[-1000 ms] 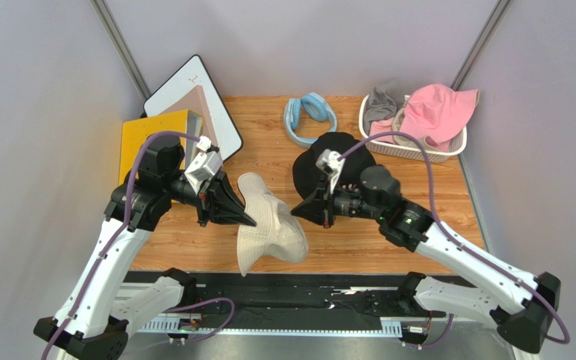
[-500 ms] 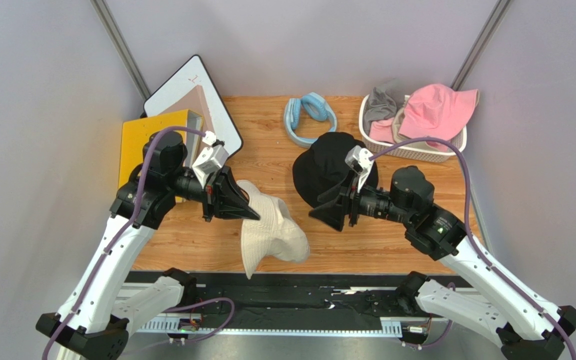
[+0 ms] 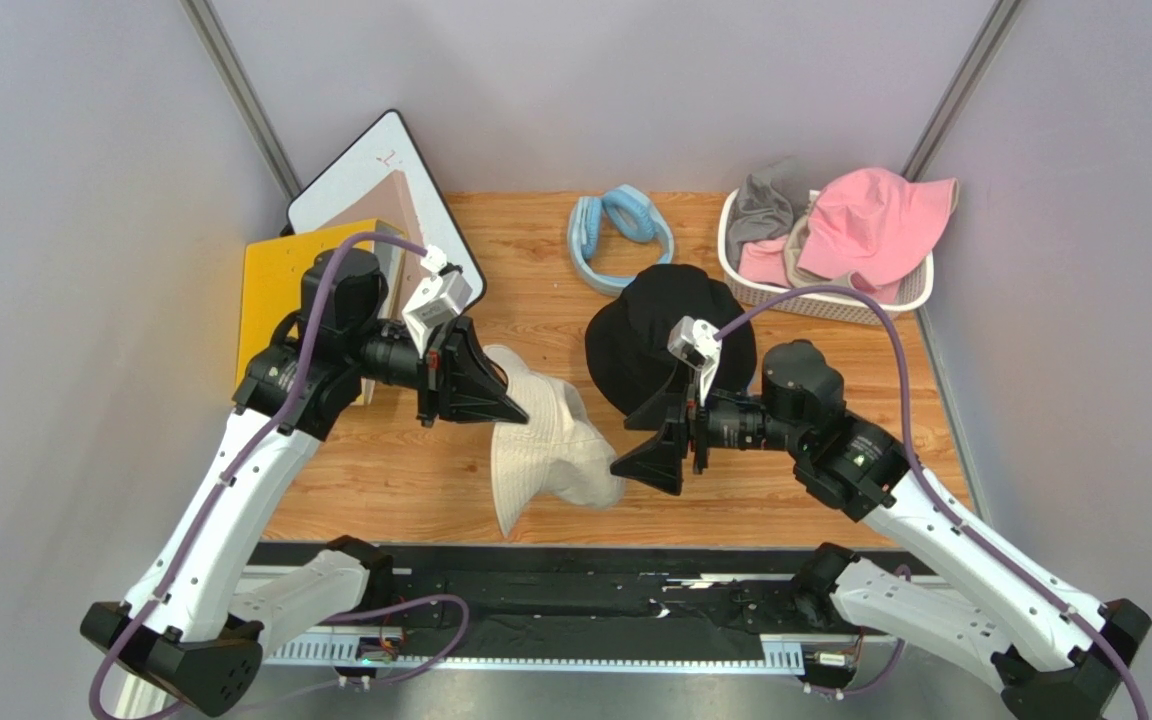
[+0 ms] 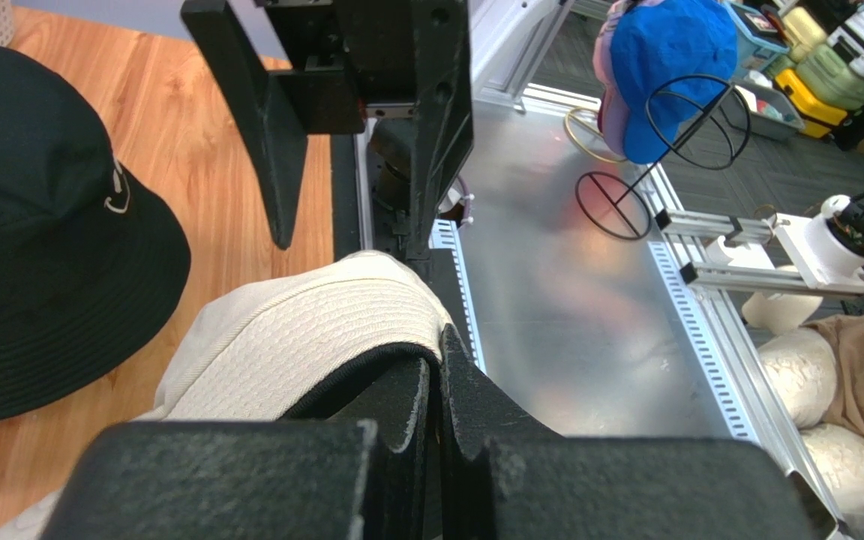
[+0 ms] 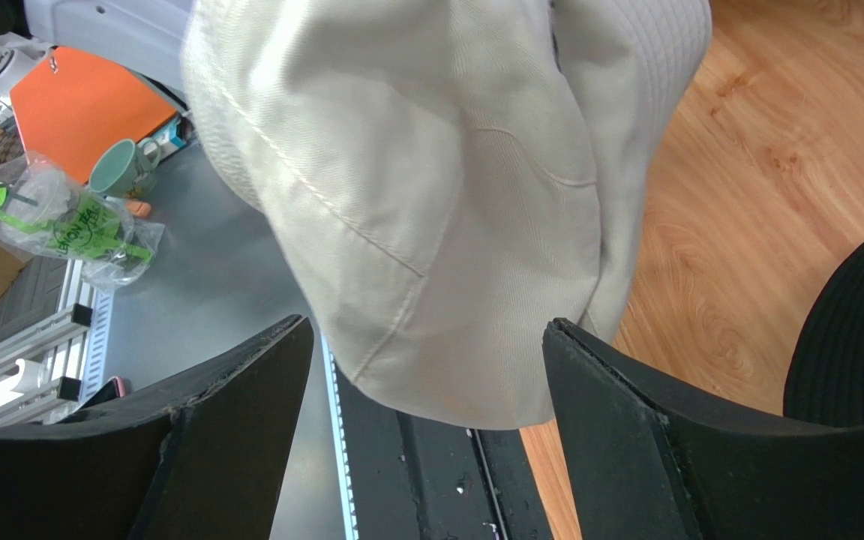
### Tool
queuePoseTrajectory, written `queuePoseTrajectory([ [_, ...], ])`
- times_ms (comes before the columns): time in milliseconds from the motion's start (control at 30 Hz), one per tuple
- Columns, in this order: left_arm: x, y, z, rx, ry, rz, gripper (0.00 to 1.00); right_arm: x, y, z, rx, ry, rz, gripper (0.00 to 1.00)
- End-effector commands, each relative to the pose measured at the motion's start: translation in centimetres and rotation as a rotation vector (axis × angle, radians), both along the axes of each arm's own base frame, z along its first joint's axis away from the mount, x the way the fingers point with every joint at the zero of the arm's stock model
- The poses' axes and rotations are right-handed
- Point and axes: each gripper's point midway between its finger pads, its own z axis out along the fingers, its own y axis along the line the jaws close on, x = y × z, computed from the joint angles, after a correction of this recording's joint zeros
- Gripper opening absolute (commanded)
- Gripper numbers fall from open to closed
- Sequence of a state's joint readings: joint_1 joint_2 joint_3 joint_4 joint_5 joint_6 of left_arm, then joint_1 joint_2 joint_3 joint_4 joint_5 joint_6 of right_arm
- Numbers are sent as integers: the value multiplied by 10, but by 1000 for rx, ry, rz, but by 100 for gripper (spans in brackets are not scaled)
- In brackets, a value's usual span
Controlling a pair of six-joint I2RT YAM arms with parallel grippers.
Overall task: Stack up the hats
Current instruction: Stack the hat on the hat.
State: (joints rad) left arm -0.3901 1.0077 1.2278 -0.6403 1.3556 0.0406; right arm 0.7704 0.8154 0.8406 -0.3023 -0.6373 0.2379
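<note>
One black hat [image 3: 639,338], one beige hat [image 3: 552,453]

The beige hat [image 3: 545,450] is soft matt cloth, its brim ridged with close rows of stitching. Beside it, the black hat [image 3: 657,338] is matt fabric too. Under the beige hat, the table [image 3: 522,255] is smooth, grained wood with a faint sheen.

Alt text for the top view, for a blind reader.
The left hand pinches the brim of a beige hat over the wooden table, and the open right hand straddles its opposite edge. A black hat lies behind; a basket holds more hats.
</note>
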Motion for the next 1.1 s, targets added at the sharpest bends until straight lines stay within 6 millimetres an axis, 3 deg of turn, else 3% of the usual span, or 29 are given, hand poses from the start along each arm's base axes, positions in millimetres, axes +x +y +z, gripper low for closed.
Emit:
queuePoseTrajectory([
  [0,-8,3,22,-42,-75,-21,0,3,6,-3,-3,-15,11,81],
  [200,-10,3,23,-47,-79,-33,0,-5,19,-9,21,16,62,81],
  [333,-11,4,24,-51,-84,-39,0,-7,28,-7,41,16,88,73],
  [433,-12,4,25,-51,-88,-35,0,-7,30,-5,49,13,89,54],
  [567,-7,4,23,-40,-91,-3,0,-1,28,-3,34,6,50,8],
  [633,-7,4,24,-40,-94,0,0,3,24,-2,19,-9,15,0],
  [733,7,2,27,-16,-101,79,0,14,13,8,-2,-48,-73,0],
  [767,17,1,27,1,-102,135,0,17,10,24,8,-81,-98,0],
  [833,28,-1,35,1,-123,168,0,25,-1,32,-27,-129,-160,0],
  [900,38,-4,50,-13,-115,210,0,32,-10,60,-10,-184,-225,0],
  [1067,65,-24,72,-10,-140,288,0,45,-33,93,-58,-274,-334,0],
])
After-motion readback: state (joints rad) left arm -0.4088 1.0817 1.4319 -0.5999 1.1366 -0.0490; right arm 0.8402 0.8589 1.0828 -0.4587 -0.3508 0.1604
